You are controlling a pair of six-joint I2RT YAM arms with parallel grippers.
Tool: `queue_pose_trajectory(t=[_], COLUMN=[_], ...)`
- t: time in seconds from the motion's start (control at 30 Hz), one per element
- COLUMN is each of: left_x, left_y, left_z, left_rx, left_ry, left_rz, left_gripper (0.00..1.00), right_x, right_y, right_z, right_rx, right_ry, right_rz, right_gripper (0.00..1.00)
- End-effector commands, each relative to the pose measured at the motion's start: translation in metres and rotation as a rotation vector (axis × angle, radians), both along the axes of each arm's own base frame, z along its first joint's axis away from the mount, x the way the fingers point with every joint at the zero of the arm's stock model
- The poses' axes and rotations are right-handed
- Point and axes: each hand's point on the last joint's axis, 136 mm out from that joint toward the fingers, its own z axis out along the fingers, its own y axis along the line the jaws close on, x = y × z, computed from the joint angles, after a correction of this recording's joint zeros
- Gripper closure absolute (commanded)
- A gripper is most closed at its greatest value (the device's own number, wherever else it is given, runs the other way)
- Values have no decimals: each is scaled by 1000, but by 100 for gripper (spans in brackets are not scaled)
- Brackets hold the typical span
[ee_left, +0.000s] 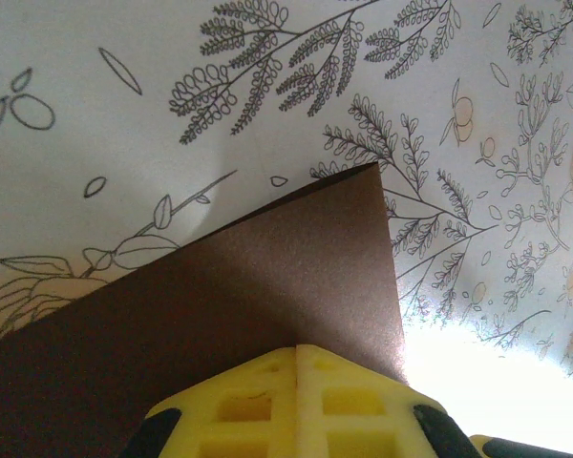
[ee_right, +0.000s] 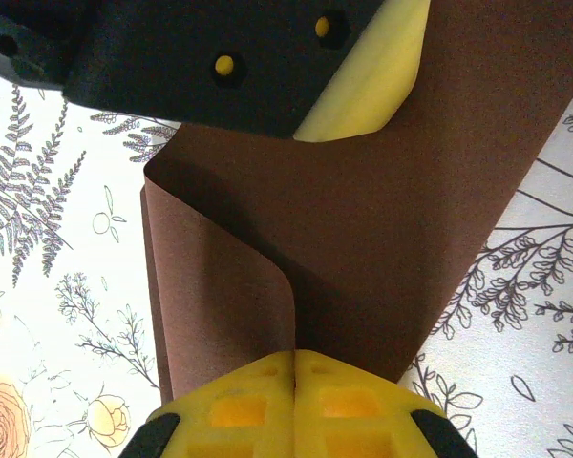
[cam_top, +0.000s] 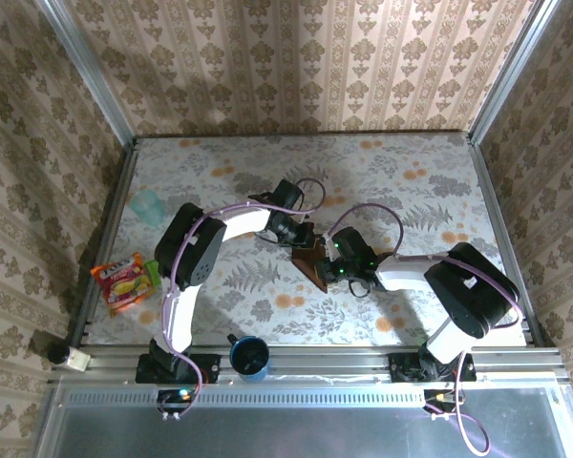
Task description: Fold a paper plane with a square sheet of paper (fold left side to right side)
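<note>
Found the square sheet of paper [cam_top: 314, 261] near the middle of the table [cam_top: 411, 172], partly raised off the floral cloth and caught in the right pincer, with the left pressing on it. Logged the left gripper [cam_top: 296, 234] at the sheet's far side and the right gripper [cam_top: 338, 256] at its right side, the two close together.

Left wrist view: noted yellow pads [ee_left: 258, 405] pressed together with no gap, pressing down on top of the sheet. Saw brown paper spreading away from the pads to one sharp corner lying over the cloth.

Right wrist view: noted pads [ee_right: 239, 405] pinched tight on the paper [ee_right: 382, 239]. Saw the sheet curled in a soft loop just left of the pads. Recorded the bend as rounded, not pressed to a crease. Saw the opposite end tucked under the left gripper's yellow pad [ee_right: 377, 76] at the top.

Elsewhere: orange snack packet [cam_top: 122, 281] at the left edge, pale green cup [cam_top: 148, 206] beyond it, blue cup [cam_top: 250, 357] at the near edge between the arm bases. Logged all three well apart from the sheet.
</note>
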Motion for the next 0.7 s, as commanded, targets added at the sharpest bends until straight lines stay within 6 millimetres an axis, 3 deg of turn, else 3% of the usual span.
queue_pose_trajectory(t=[0.0,0.17,0.67], left_x=[-11,-10,-11], left_y=[19,19,19], left_z=[-32,-31,-32], left_rx=[125,126,128], left_ry=[31,28,32], left_rz=[-4,-2,2], left_gripper=[99,99,99], right_x=[-5,-10,0], right_y=[-2,-1,1], right_z=[4,12,4], right_rx=[17,47,11], right_ry=[4,0,8], right_rz=[9,14,5], right_gripper=[100,100,100])
